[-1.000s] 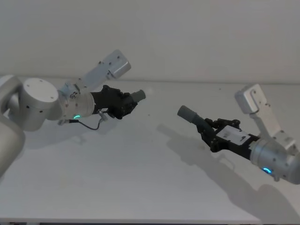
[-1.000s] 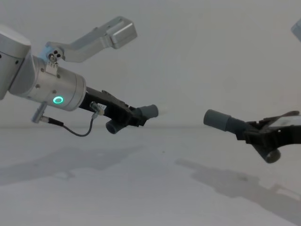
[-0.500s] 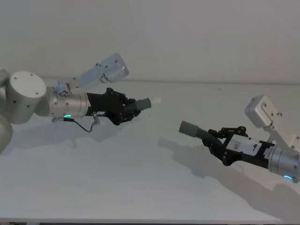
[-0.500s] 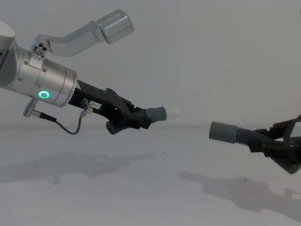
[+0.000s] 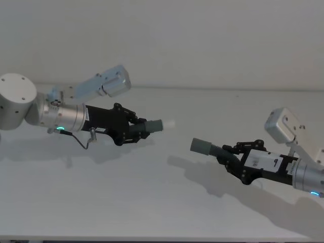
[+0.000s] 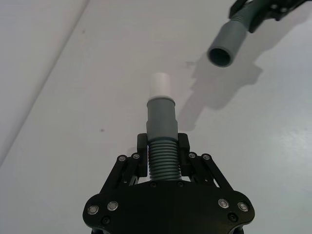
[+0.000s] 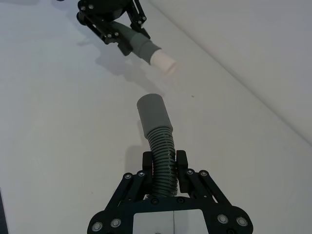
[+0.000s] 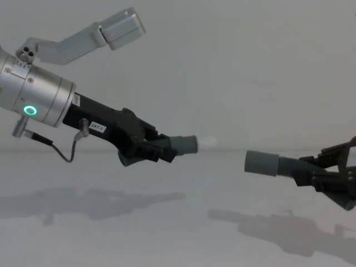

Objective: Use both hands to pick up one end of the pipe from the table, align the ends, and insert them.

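Observation:
Both pipe pieces hang in the air above the table (image 5: 152, 202). My left gripper (image 5: 132, 130) is shut on the ribbed middle of one piece (image 6: 161, 146). Its grey cuff (image 8: 183, 144) ends in a narrower white tip (image 8: 207, 142) that points to the right. From the right side, my right gripper (image 5: 238, 158) is shut on the other ribbed piece (image 7: 162, 151). That piece's open grey cuff (image 8: 261, 163) faces left toward the white tip. A gap separates the two ends, and the right cuff (image 5: 201, 146) sits a little lower than the tip (image 5: 168, 123).
A plain white wall rises behind the table's far edge (image 5: 217, 90). Shadows of both arms lie on the bare surface below them. The table's front edge (image 5: 152, 238) runs along the bottom of the head view.
Both arms have shifted sideways and their pipe pieces have turned closer to level. The white tip and the open cuff now face each other more squarely, with both grips unchanged.

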